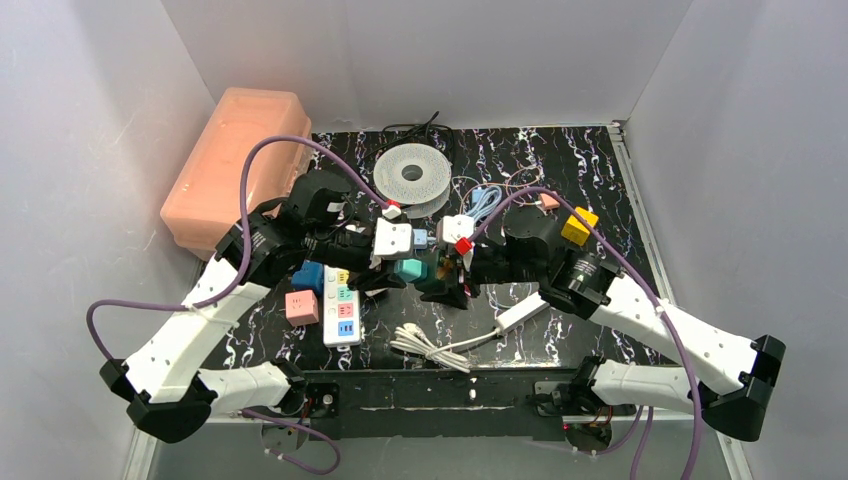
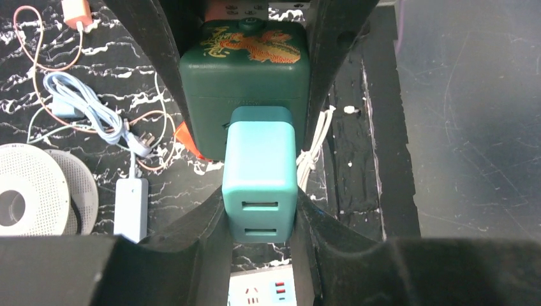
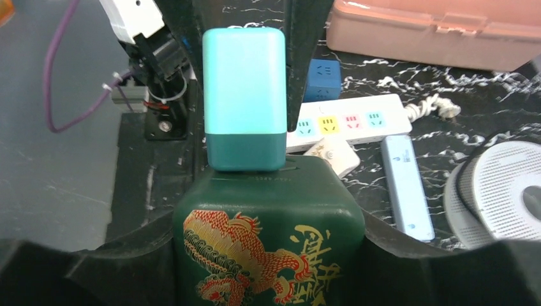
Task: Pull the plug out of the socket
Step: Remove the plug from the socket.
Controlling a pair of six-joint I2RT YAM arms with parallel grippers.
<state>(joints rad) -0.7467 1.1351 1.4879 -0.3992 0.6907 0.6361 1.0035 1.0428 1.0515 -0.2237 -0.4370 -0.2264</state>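
A teal plug (image 2: 259,178) with two USB slots sits plugged into a dark green cube socket (image 2: 245,83) with a dragon print. Both are held above the table in the middle of the top view, the plug (image 1: 409,268) on the left and the socket (image 1: 437,272) on the right. My left gripper (image 2: 260,220) is shut on the teal plug, fingers on its two sides. My right gripper (image 3: 268,255) is shut on the green socket (image 3: 268,236), and the plug (image 3: 244,95) stands out of its far face. Plug and socket are still joined.
A white power strip (image 1: 341,305) with coloured outlets, a blue cube (image 1: 308,276) and a pink cube (image 1: 301,307) lie left of centre. A white adapter with coiled cable (image 1: 520,314) lies near the front. A white spool (image 1: 412,174), loose cables and a pink box (image 1: 240,160) are at the back.
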